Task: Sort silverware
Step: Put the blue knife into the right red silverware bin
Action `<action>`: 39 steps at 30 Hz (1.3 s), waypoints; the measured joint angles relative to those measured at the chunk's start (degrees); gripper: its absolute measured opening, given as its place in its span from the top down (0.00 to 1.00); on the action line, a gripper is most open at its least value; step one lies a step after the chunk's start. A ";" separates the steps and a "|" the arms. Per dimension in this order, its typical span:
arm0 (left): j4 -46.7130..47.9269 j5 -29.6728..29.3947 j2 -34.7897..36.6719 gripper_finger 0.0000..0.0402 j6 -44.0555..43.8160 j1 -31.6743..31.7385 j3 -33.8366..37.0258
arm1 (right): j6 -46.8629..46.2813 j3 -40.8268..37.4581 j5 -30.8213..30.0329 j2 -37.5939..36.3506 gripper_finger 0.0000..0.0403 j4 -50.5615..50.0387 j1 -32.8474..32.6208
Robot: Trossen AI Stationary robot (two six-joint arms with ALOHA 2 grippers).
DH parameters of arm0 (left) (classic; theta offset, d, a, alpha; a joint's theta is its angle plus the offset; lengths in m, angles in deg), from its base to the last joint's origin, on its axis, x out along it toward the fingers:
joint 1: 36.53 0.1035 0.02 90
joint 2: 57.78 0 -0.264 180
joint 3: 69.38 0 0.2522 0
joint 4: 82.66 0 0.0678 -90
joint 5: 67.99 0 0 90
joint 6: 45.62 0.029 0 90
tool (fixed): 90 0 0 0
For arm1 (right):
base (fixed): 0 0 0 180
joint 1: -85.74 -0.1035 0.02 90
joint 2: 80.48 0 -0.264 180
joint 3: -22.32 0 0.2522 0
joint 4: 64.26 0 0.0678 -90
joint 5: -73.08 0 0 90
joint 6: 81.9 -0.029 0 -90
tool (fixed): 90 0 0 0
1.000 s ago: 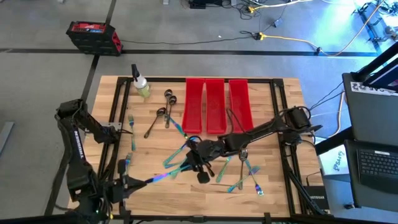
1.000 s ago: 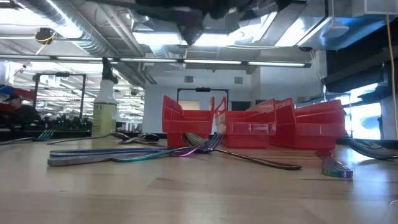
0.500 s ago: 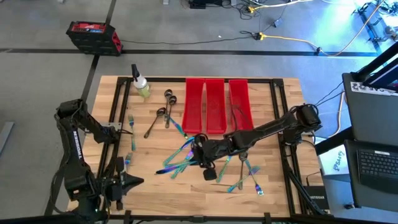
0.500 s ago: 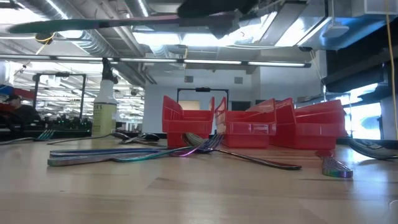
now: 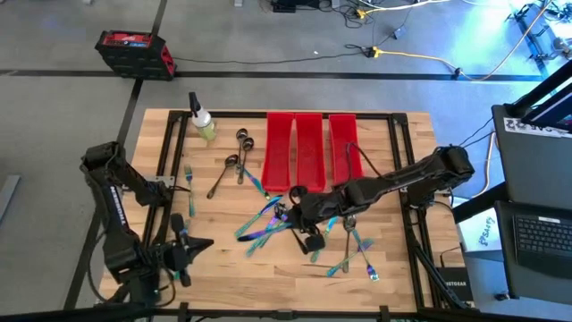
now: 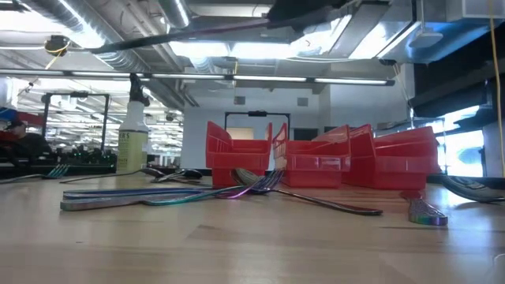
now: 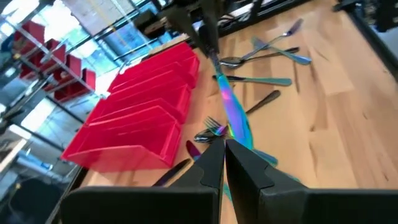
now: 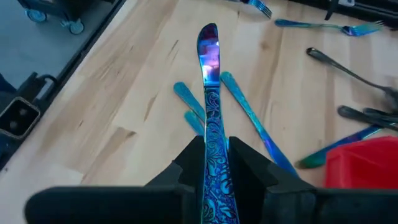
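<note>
**A:** What's the setting?

**B:** A wooden table (image 5: 228,268) on a grey floor, a cabled workstation off to one side. Three long red bins (image 5: 309,150) sit side by side at the far middle, with a spray bottle (image 5: 202,121) of yellowish liquid at the far left corner.

**A:** And the silverware?

**B:** Most of it lies loose on the wood. A few dark spoons (image 5: 239,152) rest just left of the bins, a fork (image 5: 189,174) lies farther left, and a tangle of iridescent pieces (image 5: 259,228) spreads in front of the bins, with more forks (image 5: 357,250) toward the right.

**A:** What is the right gripper doing?

**B:** The right gripper (image 8: 211,163) hangs above the middle of the table, its fingers pinched narrowly on the patterned handle of a blue knife (image 8: 210,74), the blade pointing out over the pile.

**A:** The left one?

**B:** The left gripper (image 7: 224,163) waits near the front left edge, fingers pressed together, holding nothing.
</note>
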 joint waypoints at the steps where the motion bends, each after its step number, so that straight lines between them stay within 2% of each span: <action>1: 0.00 0.17 0.00 1.00 -0.32 0.61 0.00 | 0.55 0.00 0.00 -0.49 0.91 -0.31 0.00; 5: -0.49 4.59 0.00 1.00 -0.11 3.26 0.00 | 2.06 -0.02 0.04 -2.59 0.91 -2.66 0.43; 9: -2.09 5.87 0.00 1.00 2.05 5.71 0.00 | 4.32 -0.02 0.04 -5.07 0.91 -4.18 1.58; 16: -11.82 10.71 0.00 1.00 13.23 12.34 0.00 | 6.32 -0.02 1.18 -7.48 0.91 -7.24 4.74; 19: -16.52 13.72 0.00 1.00 21.23 15.75 0.00 | 7.49 -0.02 2.18 -7.94 0.91 -8.54 6.04; 25: -25.00 23.70 0.00 1.00 34.40 22.57 0.00 | 8.02 -0.02 5.94 -8.08 0.91 -12.49 8.87; 32: -31.65 25.84 -0.02 1.00 41.85 26.09 0.00 | 9.25 -0.06 7.73 -8.50 0.91 -15.74 10.48; 39: -32.02 27.45 -0.01 1.00 42.21 28.09 0.00 | 10.59 -0.07 8.13 -13.50 0.91 -19.34 12.51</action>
